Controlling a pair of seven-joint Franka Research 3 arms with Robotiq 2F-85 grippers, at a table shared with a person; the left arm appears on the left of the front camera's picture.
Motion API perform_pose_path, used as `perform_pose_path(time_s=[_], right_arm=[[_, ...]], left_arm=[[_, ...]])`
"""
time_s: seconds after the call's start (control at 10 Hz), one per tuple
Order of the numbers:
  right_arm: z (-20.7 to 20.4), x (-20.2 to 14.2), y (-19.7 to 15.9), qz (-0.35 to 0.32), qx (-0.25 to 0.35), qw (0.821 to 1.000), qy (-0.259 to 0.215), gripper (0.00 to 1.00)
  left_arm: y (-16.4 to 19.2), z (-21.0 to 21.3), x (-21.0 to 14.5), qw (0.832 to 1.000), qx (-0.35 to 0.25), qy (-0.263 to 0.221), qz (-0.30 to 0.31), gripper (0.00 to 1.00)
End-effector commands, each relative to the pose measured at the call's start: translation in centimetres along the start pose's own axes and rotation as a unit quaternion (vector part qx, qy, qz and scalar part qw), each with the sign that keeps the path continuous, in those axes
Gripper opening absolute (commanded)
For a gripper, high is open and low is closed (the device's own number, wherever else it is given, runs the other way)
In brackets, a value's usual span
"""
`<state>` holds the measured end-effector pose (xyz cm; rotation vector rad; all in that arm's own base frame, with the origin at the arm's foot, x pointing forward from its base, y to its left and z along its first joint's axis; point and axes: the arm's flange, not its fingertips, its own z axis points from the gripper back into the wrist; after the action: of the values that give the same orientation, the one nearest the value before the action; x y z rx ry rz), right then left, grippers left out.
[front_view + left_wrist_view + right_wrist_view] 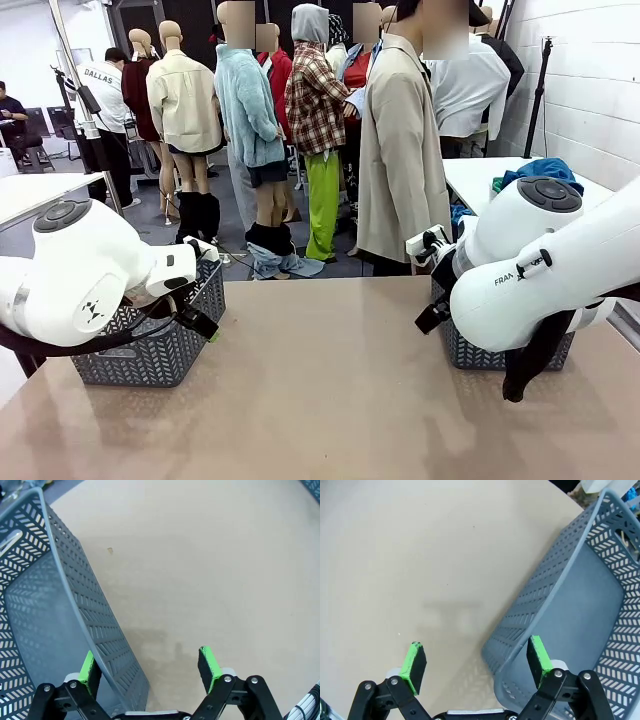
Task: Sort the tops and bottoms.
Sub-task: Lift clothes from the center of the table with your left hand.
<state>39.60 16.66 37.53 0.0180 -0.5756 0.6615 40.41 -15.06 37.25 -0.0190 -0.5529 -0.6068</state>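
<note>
Both pincers gaped wide, empty: left pincer [148, 663] over left basket [150, 355] rim, right pincer [476, 659] over right basket [465, 352] rim. Blue garment heap [540, 172] lay on white table [480, 180] beyond bench [320, 380], possibly tops. Judged soft, light, limp; pinch a raised fold.

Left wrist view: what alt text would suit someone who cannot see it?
An open pincer with green pads hangs above the wall of a grey plastic basket, one finger to each side. Beige table stretches beyond.
</note>
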Motion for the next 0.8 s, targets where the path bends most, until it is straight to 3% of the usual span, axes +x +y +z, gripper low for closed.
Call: perform_pose_path(time_s=[0.0, 0.3, 0.5, 0.7], right_arm=[[0.0, 0.0, 0.0, 0.0, 0.0, 1.0, 0.0, 1.0], [0.0, 0.0, 0.0, 0.0, 0.0, 1.0, 0.0, 1.0], [2.4, 0.6, -0.3, -0.004, -0.071, 0.997, -0.007, 1.0], [4.7, 1.9, -0.8, 0.003, -0.084, 0.995, -0.051, 1.0]], left_arm=[[0.1, 0.0, 0.0, 1.0, 0.0, 0.0, 0.001, 1.0], [0.0, 0.0, 0.0, 1.0, 0.0, 0.0, 0.0, 1.0], [0.4, 2.2, 0.6, 0.998, 0.052, -0.027, -0.01, 1.0], [1.8, 5.4, 1.2, 0.992, 0.109, -0.07, -0.004, 1.0]])
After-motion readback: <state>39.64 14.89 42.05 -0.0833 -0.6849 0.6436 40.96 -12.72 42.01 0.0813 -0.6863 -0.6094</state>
